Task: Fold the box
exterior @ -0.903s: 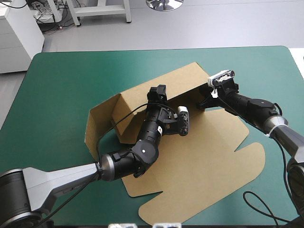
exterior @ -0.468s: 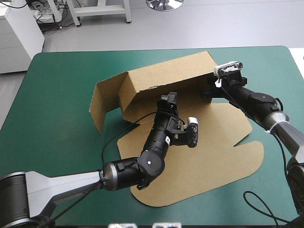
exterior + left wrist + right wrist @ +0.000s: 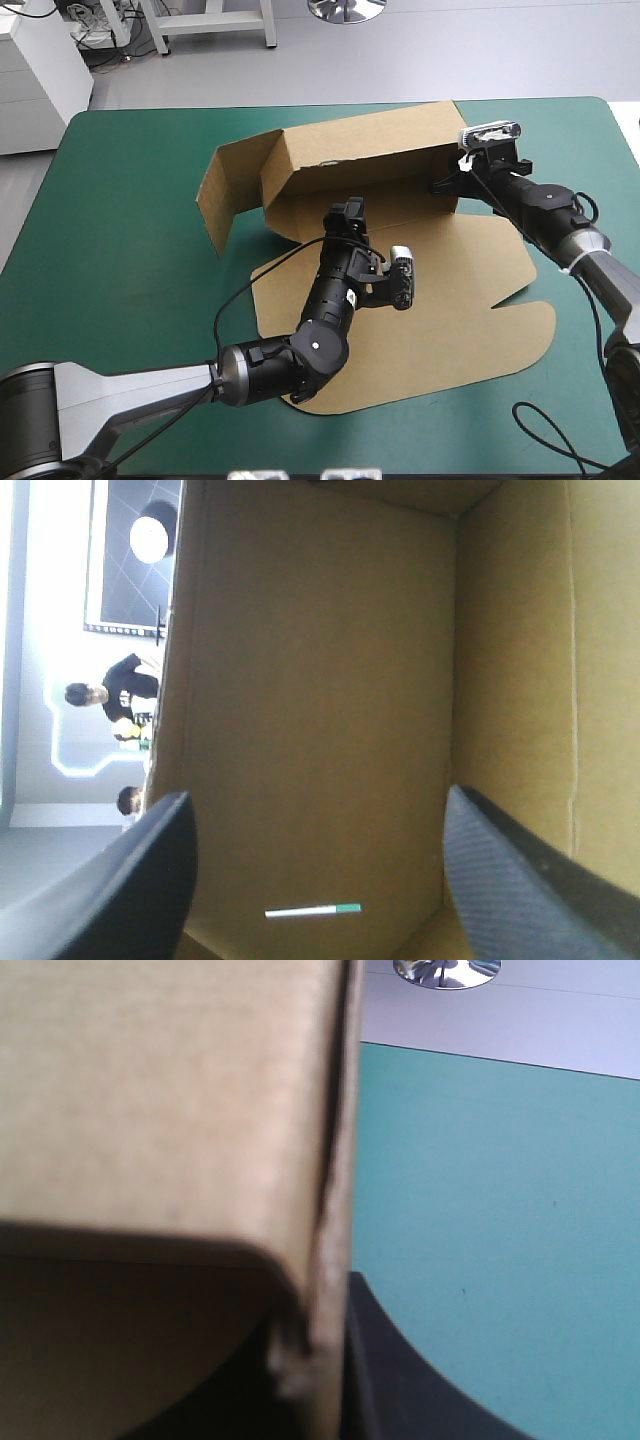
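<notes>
High view: the brown box [image 3: 360, 160] sits mid-tabletop [image 3: 120, 230] toward the far edge. Long back wall's up, a side flap stands at its left end, and the rest lies flat.
Left wrist view: left jaws released, spread wide, nothing in them. Inner wall and a corner fold are right ahead, plus a thin pale line [image 3: 312, 911] on the board.
Right wrist view: right jaws clenched on the wall's end edge, one black finger [image 3: 400, 1380] on the teal-green side.
</notes>
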